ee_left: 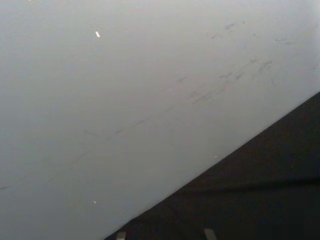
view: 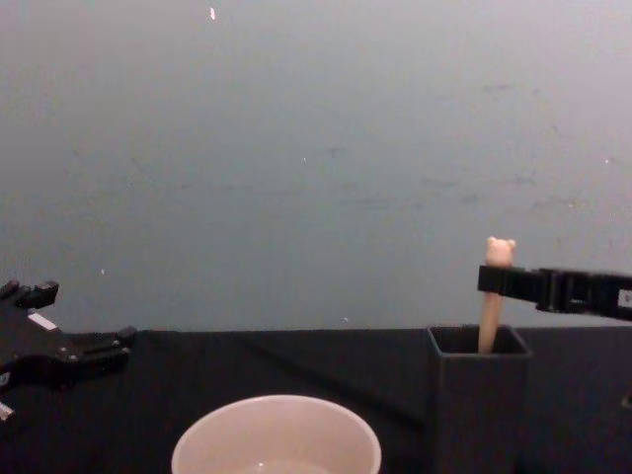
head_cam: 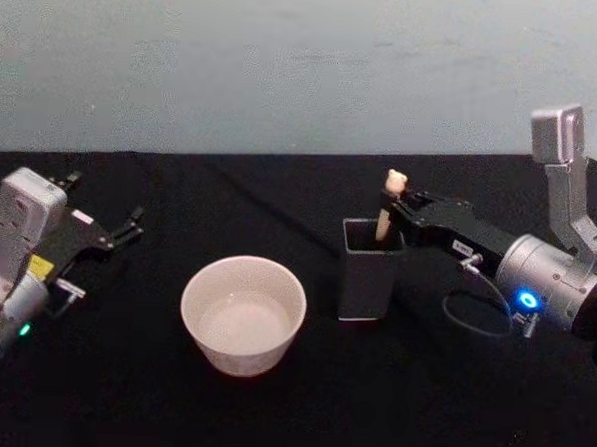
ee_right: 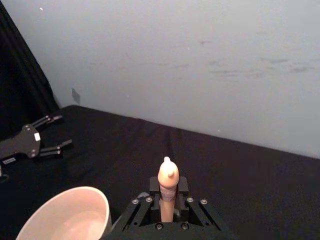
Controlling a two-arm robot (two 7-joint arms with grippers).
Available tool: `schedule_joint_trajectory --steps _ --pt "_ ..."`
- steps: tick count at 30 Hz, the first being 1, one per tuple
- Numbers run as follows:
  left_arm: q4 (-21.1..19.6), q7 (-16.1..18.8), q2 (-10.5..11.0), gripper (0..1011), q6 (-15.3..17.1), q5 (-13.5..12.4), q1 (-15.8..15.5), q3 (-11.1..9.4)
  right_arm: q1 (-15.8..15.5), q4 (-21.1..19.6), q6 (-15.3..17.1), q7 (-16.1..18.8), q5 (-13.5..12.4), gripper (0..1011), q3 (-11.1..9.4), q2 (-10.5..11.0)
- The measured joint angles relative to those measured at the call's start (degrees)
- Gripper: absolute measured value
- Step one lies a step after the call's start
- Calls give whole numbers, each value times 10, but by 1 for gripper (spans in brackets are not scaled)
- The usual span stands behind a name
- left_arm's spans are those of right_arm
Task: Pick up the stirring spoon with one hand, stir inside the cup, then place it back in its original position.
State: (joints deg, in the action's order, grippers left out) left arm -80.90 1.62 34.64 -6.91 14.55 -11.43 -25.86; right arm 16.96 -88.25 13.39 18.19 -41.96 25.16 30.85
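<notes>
Right wrist view: your right gripper [ee_right: 167, 210] has its black fingers [ee_right: 186, 199] clenched on the beige handle of the small slim stirring spoon [ee_right: 167, 182], gripping just below the tiny bear head, which pokes up above the finger tips. Chest view confirms it: the fingers come in from the right and pinch the handle under the bear head, above the rim of the dark grey square-sided holder box [view: 478, 400]. The spoon stands near upright, its lower part down inside the box; the lower shaft and bowl are hidden by the box walls.

Head view: the box sits on the black cloth-covered table [head_cam: 268, 422], right of centre. The wide round cream-white cup [head_cam: 243, 313] stands just to its left, apart from it, not touching. Whether the cup holds liquid you cannot tell with certainty.

Outward: the right arm's silver wrist with a lit blue ring extends to the right edge of the table.

Your left gripper [head_cam: 113, 234] is parked at the far left of the table, well apart from the cup, fingers spread and grasping nothing.

A pale grey-blue wall [view: 316, 158] backs the table.
</notes>
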Motion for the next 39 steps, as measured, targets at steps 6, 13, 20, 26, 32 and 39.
schedule_joint_trajectory --steps 6,13,20,26,32,39 --pt "0 0 0 1001 0 0 0 0 -3 6 6 2 3 211 -4 -5" --pt "0 0 0 1001 0 0 0 0 -8 8 11 4 4 211 -9 -8" --pt "0 0 0 1001 0 0 0 0 -14 6 16 4 2 211 -15 -9" --pt "0 0 0 1002 0 0 0 0 -19 2 20 2 -3 211 -19 -8" --pt "0 0 0 1001 0 0 0 0 -21 -1 22 0 -4 211 -20 -6" --pt "0 0 0 1001 0 0 0 0 -22 -1 23 -1 -3 211 -20 -6"
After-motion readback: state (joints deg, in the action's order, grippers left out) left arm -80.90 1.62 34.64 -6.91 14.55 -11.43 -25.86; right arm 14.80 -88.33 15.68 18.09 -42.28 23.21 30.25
